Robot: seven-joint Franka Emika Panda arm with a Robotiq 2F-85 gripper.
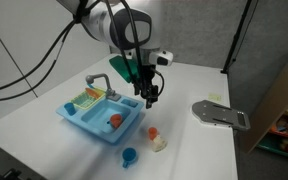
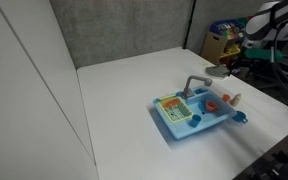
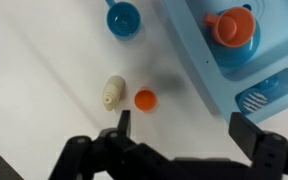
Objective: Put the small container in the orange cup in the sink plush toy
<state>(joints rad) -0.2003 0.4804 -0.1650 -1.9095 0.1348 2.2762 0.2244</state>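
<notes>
Gripper (image 3: 184,130) is spread wide with nothing between the fingers (image 3: 123,124). It hangs above the white table (image 3: 44,70), clear of the surface. The small container (image 3: 112,92) is on the table just beyond the tip of one finger, outside the span of the jaws and untouched. It looks to be lying on its side, though I can't be sure from this angle. Close beside it, toward the middle of the gap, is a little pale-orange cup (image 3: 145,99); near the container, but the two are apart. The orange cup (image 3: 231,27) sits in the basin of the sink (image 3: 199,62), farther ahead of the gripper and over toward the opposite finger, with its handle visible. A blue cup (image 3: 124,17) stands on the table outside the sink, ahead of the container on the same side. In an exterior view the gripper points straight down next to the sink's edge, with the container and pale cup on the table below it and a little to one side. The faucet (image 1: 97,82) and dish rack (image 1: 84,97) are at the end of the sink away from the gripper. A flat grey object (image 1: 221,113) lies on the table well apart from the gripper, on the side away from the sink.
</notes>
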